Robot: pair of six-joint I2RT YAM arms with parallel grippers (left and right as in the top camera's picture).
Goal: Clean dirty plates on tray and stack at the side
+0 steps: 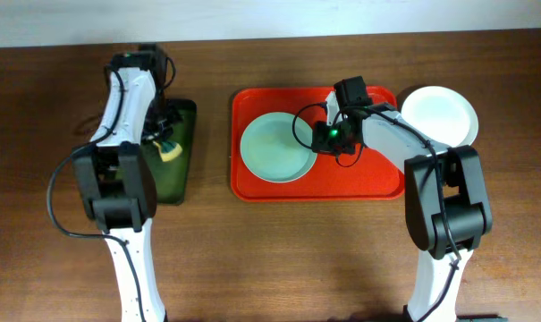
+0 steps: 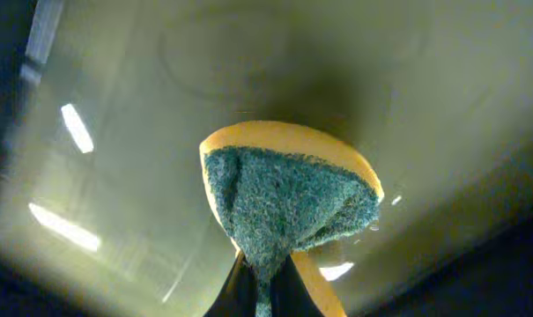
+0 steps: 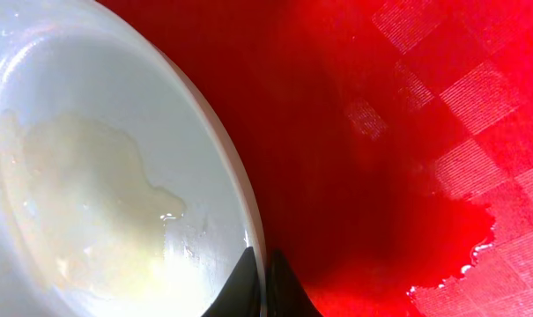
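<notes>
A big red tray [image 1: 368, 179] sits in the middle of the brown table [image 1: 279, 259]. One blue-green plate [image 1: 274, 150] lies on the left part of the tray. The wrist view shows a pale yellow smear [image 3: 90, 220] in the plate.

The right claw [image 1: 326, 136] is at the right edge of this plate. Its two fingers are pinching the plate's rim, one on each side. A black wire [image 1: 299, 125] from the right arm loops over that edge of the plate. Next to the plate, the tray floor has a shiny wet patch [image 3: 381, 229].

A white plate [image 1: 442, 114] sits on the table, just beside the tray's top right corner. It looks clean from above.

Off to the left, well apart from the red tray, is a smaller dark green tray [image 1: 173, 183]. The left claw [image 1: 167, 143] hangs over it. It is pinching a sponge [image 2: 284, 198] that is yellow with a rough green side. The left arm covers part of the green tray from above.
</notes>
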